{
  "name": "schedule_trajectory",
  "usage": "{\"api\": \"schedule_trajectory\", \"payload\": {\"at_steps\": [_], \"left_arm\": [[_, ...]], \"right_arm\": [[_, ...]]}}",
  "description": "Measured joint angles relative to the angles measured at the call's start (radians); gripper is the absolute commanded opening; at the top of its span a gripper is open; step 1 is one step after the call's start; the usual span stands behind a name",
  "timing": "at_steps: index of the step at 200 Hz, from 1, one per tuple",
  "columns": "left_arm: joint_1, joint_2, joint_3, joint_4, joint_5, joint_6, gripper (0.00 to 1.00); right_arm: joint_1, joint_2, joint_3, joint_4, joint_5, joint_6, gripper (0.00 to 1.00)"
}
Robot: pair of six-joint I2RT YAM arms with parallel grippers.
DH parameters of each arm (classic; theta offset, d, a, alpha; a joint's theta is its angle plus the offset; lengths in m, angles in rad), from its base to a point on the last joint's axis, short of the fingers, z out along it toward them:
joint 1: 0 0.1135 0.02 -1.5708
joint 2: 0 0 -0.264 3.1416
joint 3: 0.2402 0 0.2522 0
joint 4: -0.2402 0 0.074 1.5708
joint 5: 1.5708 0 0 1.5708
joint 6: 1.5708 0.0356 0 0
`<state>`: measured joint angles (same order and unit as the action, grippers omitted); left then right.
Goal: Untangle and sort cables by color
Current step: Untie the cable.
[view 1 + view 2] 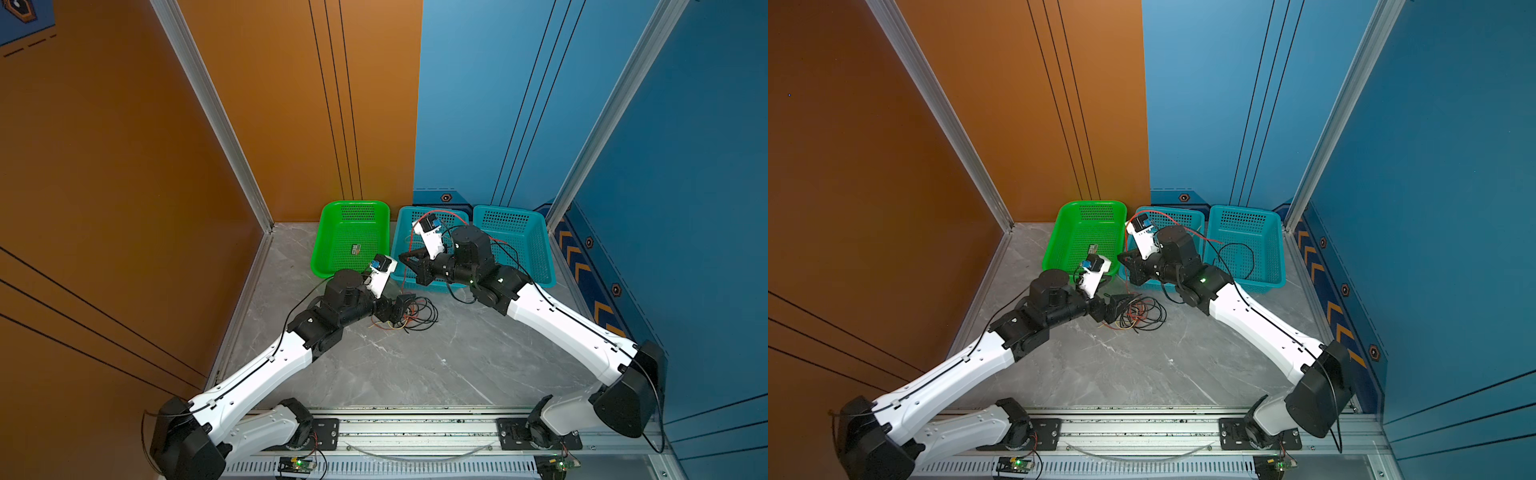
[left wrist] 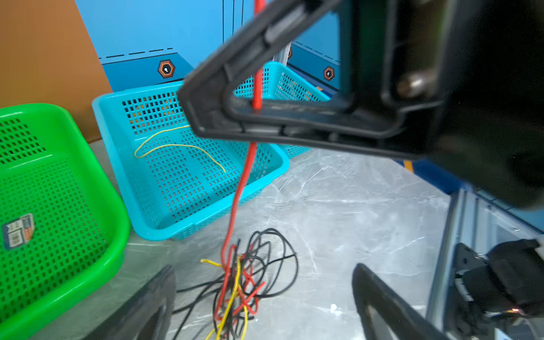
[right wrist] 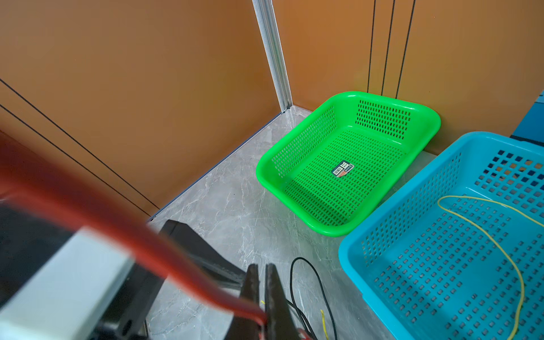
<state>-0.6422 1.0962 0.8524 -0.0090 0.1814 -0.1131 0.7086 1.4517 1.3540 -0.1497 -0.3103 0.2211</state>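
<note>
A tangle of red, yellow and black cables lies on the grey table in front of the baskets. My left gripper is high over the tangle and open, with a finger on either side and nothing held. My right gripper hangs above the tangle and is shut on a red cable. That cable rises taut from the tangle and arcs back over the right wrist. A yellow cable lies in the middle teal basket. A black cable lies in the right teal basket.
Three baskets stand in a row against the back wall: a green one holding only a label, a middle teal one and a right teal one. Bare marble table stretches toward the front rail. Orange and blue walls close in both sides.
</note>
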Motion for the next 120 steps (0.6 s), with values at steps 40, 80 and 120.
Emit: {"api": "schedule_trajectory", "payload": {"at_steps": [40, 80, 120], "left_arm": [[0.036, 0.024, -0.004, 0.091, -0.003, 0.006, 0.72], [0.064, 0.082, -0.004, 0.186, 0.036, 0.004, 0.62], [0.063, 0.138, -0.005, 0.239, 0.088, -0.017, 0.38]], "right_arm": [[0.006, -0.029, 0.000, -0.009, -0.003, 0.017, 0.00], [0.015, -0.040, -0.003, -0.007, -0.025, 0.037, 0.00], [0.015, -0.042, -0.018, -0.007, -0.034, 0.050, 0.00]]}}
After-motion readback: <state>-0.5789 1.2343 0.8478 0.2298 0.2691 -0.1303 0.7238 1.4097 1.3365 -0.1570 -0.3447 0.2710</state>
